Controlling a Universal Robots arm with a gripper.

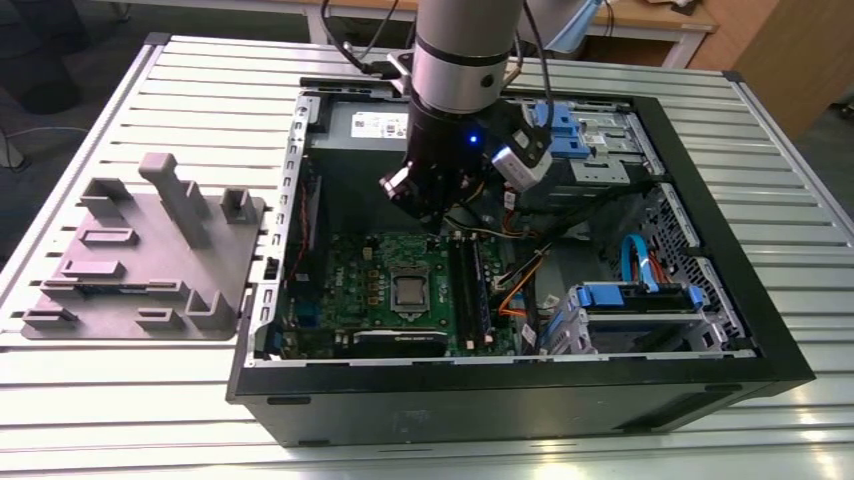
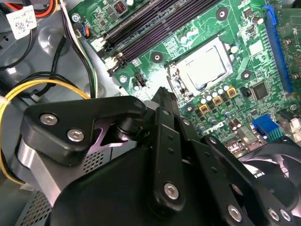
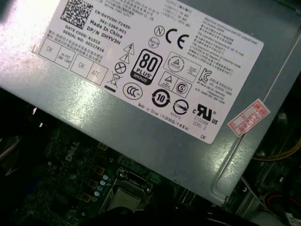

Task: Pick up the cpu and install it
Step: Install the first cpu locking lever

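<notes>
A thin silver-grey square, the cpu (image 1: 407,290), lies flat inside the metal-framed socket of the green board (image 1: 354,290) in the open computer case. In the second wrist view the cpu (image 2: 205,62) has a pale sheen, with the socket frame around it. My gripper (image 1: 424,210) hangs above the board's far part, a little beyond the socket and close to the grey power-supply box (image 1: 367,125). The gripper's black links take up the near half of the second wrist view, its tip (image 2: 162,93) short of the socket. Nothing shows at that tip.
Long black memory slots (image 1: 465,275) run beside the socket. Orange and yellow cables (image 1: 521,285) and blue drive brackets (image 1: 627,298) sit toward the exterior view's right. A grey parts fixture (image 1: 140,260) stands on the slatted table (image 1: 120,400). The labelled power-supply box (image 3: 141,70) looms close in the first wrist view.
</notes>
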